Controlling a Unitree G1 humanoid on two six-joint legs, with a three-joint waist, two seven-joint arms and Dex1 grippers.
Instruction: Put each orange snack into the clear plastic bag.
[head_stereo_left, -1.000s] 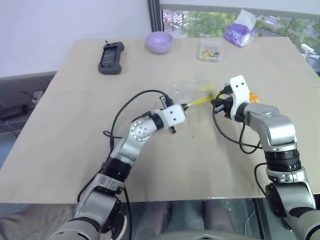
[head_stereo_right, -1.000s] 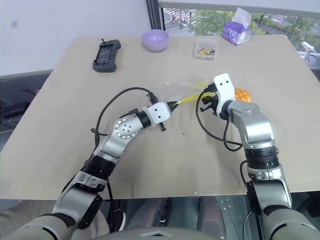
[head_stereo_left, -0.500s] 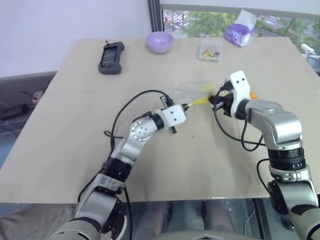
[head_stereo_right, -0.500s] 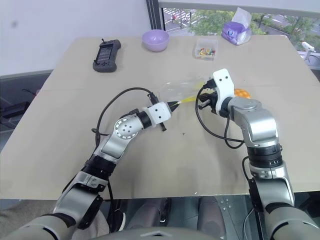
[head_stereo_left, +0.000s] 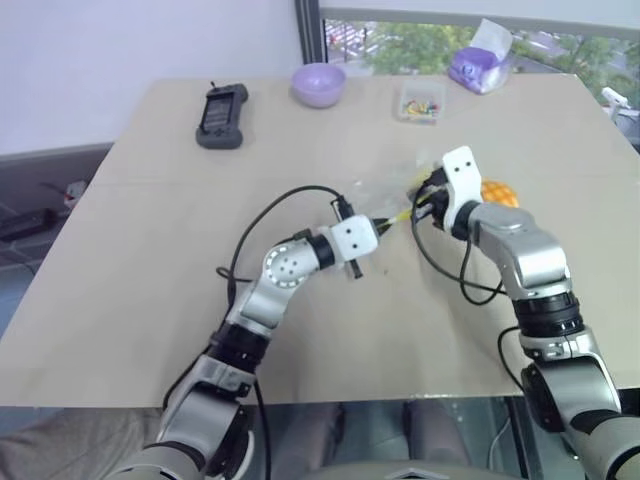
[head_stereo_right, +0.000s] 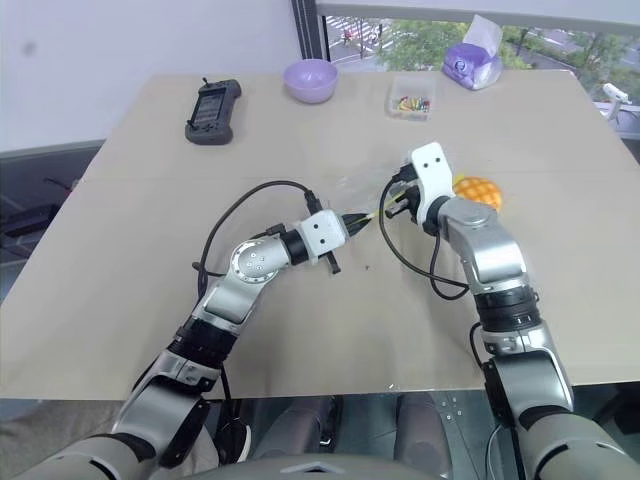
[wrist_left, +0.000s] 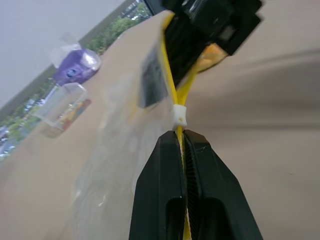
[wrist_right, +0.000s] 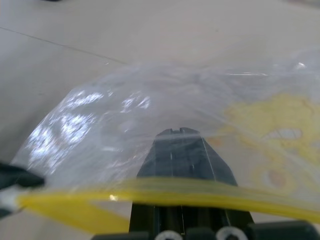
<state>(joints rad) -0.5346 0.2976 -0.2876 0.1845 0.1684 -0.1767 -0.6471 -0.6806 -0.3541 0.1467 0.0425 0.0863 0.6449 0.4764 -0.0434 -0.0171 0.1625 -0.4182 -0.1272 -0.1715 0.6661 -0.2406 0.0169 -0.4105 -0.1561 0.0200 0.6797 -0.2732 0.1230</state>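
In the left gripper: clear plastic bag (head_stereo_right: 372, 196), pinched.

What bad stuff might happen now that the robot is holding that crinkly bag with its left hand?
1. The left end effector is shut on the yellow strip of the clear plastic bag and the right end effector is inside its mouth; pulling apart might tear it or make it slip.
2. The orange snack lies on the table outside the bag, and the left end effector is not free to lift it.

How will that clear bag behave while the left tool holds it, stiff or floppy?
Probably floppy: the bag looks thin and crinkled, sagging from the left tool. Likely light and slippery. The yellow strip seems its firmest part.
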